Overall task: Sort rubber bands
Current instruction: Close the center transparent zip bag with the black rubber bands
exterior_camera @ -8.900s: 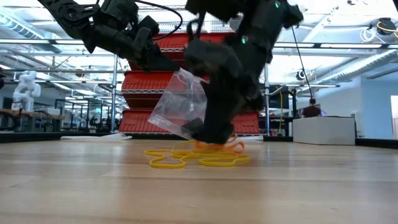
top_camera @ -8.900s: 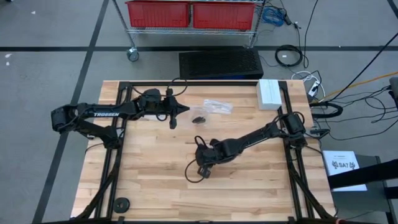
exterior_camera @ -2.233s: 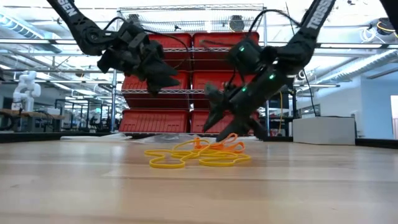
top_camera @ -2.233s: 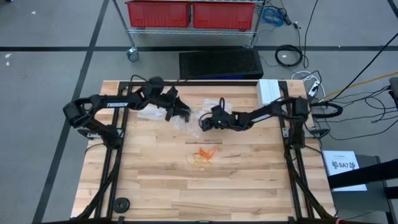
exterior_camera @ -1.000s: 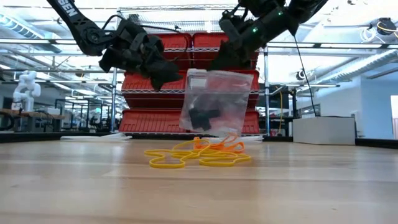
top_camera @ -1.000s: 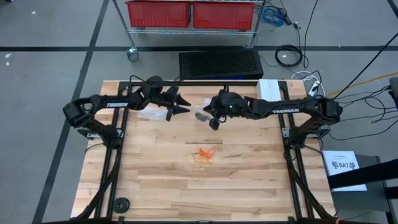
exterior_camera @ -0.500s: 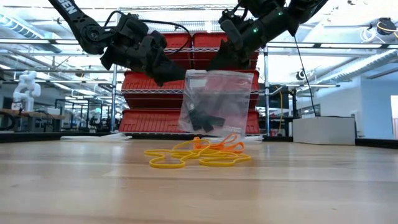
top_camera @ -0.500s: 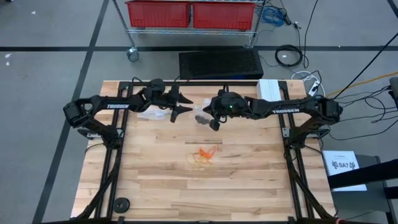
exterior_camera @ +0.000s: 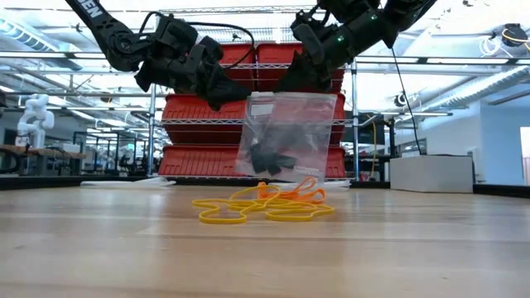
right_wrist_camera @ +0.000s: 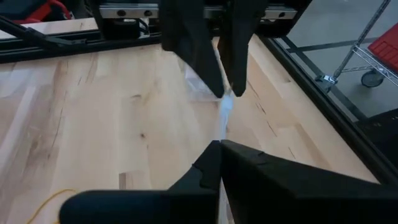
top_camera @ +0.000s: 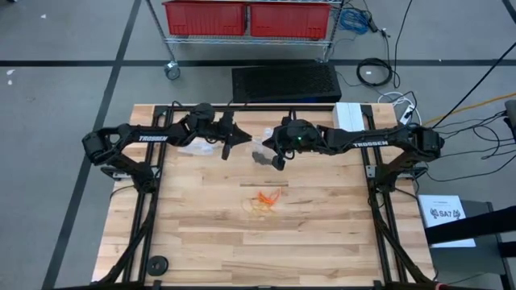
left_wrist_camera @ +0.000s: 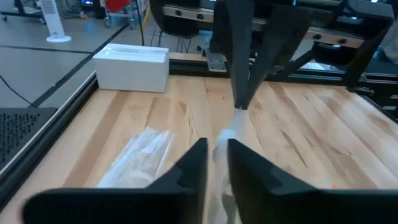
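Pale wooden table on a grey floor, with a white box at its far right corner. Beyond the far edge, a black mat and a wire rack with red bins. In the low view, a bright workshop hall behind.

Near the table's middle, rubber bands in a loose heap, orange and pale yellow tangled together and lying flat on the wood. More of them, dark ones, inside a clear bag hanging in the air above the far half of the table.

Right gripper clamped tight on that bag's top edge. Left gripper at the same edge from the other side, narrowed to a slim gap with the plastic between its fingers, not yet pinched.

Second clear bag flat on the table under the left arm; hard to make out anything inside it. Dark bands in the hanging bag visible only as a clump, not countable. Heap in front of the bag's lower edge in the low view.
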Controlling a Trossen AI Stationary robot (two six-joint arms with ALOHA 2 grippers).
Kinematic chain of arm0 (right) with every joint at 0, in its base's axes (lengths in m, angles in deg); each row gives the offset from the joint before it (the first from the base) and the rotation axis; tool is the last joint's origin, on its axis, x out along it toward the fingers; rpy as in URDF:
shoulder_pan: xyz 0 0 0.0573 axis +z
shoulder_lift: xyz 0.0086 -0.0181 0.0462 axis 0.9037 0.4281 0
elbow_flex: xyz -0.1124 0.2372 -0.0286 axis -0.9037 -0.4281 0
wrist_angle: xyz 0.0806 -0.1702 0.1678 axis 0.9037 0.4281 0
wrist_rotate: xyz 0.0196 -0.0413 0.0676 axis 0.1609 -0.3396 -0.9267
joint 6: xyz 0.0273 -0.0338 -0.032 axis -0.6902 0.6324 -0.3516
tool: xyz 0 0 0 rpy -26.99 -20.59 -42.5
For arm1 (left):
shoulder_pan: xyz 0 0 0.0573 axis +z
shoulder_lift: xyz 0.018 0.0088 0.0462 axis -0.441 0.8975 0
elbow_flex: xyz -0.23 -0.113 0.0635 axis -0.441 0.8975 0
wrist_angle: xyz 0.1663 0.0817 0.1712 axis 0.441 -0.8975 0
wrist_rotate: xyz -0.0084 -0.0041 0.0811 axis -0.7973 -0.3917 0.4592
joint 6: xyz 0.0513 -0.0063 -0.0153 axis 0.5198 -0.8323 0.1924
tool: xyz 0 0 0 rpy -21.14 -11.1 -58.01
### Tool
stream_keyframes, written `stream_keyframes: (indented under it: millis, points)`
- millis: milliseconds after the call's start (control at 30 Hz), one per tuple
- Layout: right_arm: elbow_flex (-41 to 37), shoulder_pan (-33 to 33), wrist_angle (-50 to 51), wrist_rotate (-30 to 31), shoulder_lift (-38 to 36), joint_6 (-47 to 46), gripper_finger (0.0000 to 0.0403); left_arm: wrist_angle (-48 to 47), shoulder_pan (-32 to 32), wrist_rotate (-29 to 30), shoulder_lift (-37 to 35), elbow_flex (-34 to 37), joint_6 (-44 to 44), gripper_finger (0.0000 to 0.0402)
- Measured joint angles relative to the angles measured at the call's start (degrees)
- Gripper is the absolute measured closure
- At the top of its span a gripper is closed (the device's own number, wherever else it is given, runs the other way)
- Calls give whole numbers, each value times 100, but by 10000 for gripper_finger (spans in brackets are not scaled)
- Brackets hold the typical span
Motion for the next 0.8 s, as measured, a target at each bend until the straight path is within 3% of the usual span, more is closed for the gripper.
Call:
stream_keyframes:
  millis: [100, 300, 667, 800]
  points:
    - [0, 1, 0, 1, 0, -2, 403, -52, -4, -5, 0, 0, 190, 389]
    - [0, -8, 3, 1, -54, -304, 395, -75, -2, -7, 0, 0, 215, 398]
    - [4, -123, -537, -466, -57, -67, 271, -56, -118, -35, 0, -2, 268, 400]
    - [4, -268, -507, -633, -55, 218, 248, -52, -186, -39, 0, -2, 270, 400]
